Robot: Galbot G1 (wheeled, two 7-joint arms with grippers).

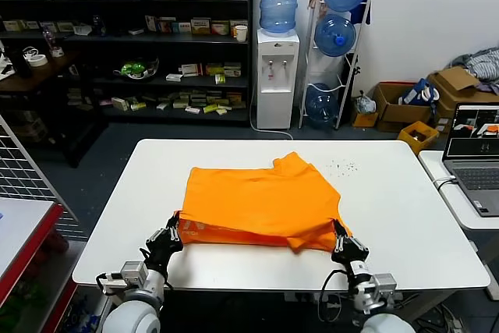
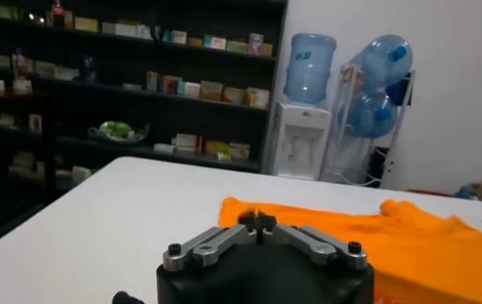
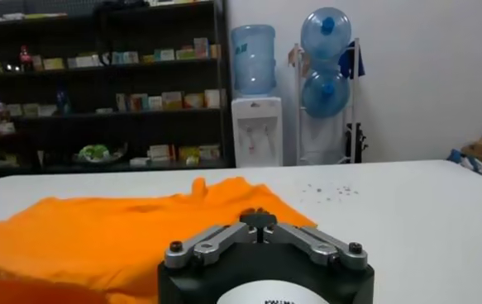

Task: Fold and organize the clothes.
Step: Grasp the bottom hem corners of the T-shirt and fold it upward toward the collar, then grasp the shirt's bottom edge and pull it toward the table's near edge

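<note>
The bright orange T-shirt lies partly folded on the white table, a sleeve sticking up at its far edge. My left gripper is shut on the shirt's near left corner, and my right gripper is shut on its near right corner, both low at the table's front. In the left wrist view the closed gripper pinches the edge of the orange cloth. In the right wrist view the closed gripper sits against the shirt. Some lettering shows on the shirt near my left gripper.
An open laptop stands on a side table at the right. Dark specks dot the table's far right. A red-edged table is at the left. Shelves, a water dispenser and cardboard boxes stand behind.
</note>
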